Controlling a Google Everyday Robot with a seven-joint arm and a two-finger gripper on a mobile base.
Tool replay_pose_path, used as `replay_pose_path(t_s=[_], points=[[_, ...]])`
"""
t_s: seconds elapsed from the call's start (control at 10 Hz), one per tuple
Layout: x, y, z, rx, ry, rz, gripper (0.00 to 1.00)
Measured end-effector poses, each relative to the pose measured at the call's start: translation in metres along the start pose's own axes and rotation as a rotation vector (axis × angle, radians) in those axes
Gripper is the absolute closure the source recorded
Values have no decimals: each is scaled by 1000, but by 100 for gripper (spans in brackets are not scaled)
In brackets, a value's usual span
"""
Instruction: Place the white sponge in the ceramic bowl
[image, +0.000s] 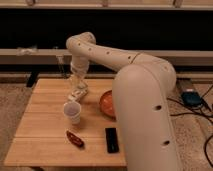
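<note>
The arm rises from the bulky link in the foreground, bends at its elbow above the far edge of the wooden table (45, 125), and hangs straight down. The gripper (77, 88) points at the tabletop near the table's 12 o'clock side. Its fingers are closed.

A pale whitish object (82, 93) lies on the wood, below the gripper in the picture (whether it is clear of the fingertips, touches them or is pinched between them cannot be told). The white sponge cannot be picked out with certainty. It may be this pale piece or be hidden by the gripper.

The ceramic bowl (105, 103), orange-red and glossy inside, sits at about 4 o'clock from the gripper. Its right part is covered by the robot's large arm link. Nothing can be made out inside the part that shows.

A white cup (73, 111) stands upright at 6 o'clock from the gripper, near it but apart. A small red-brown object (75, 138) lies beyond the cup, toward the near edge. A flat black object (112, 139) lies at its 3 o'clock. A blue device (191, 97) with cables rests on the floor, off the table at 3 o'clock.
</note>
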Motion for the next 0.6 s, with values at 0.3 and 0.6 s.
replay_pose_path(t_s=[0.3, 0.6], points=[[38, -24, -9, 18, -4, 101, 100], [87, -58, -12, 43, 18, 233, 100]])
